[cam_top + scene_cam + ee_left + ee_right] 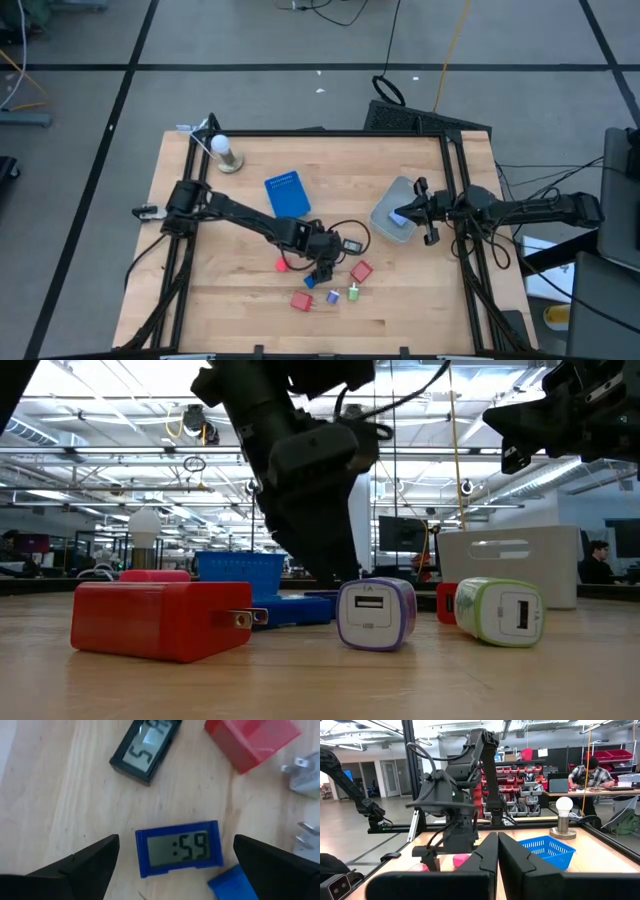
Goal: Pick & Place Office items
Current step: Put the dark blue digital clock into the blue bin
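Observation:
The office items lie near the table's near middle. A small blue clock (179, 849) reading ":59" lies flat on the wood. My left gripper (176, 840) is open and hangs over it, pointing down, with one finger on either side and not touching it; it also shows in the high view (322, 266). Beside the blue clock lie a black clock (145, 749), a red block (252, 740) and a white plug piece (304, 775). A purple-rimmed charger (375, 613), a green-rimmed charger (500, 610) and a red plug block (160, 620) rest nearer the near edge. My right gripper (408, 212) is shut above the grey bin.
The grey translucent bin (392, 222) sits right of centre with a light-blue piece (400, 217) in it. A blue basket (287, 194) stands behind the left arm, and a bulb on a stand (225, 152) is at the far left corner. A person sits far off (592, 772).

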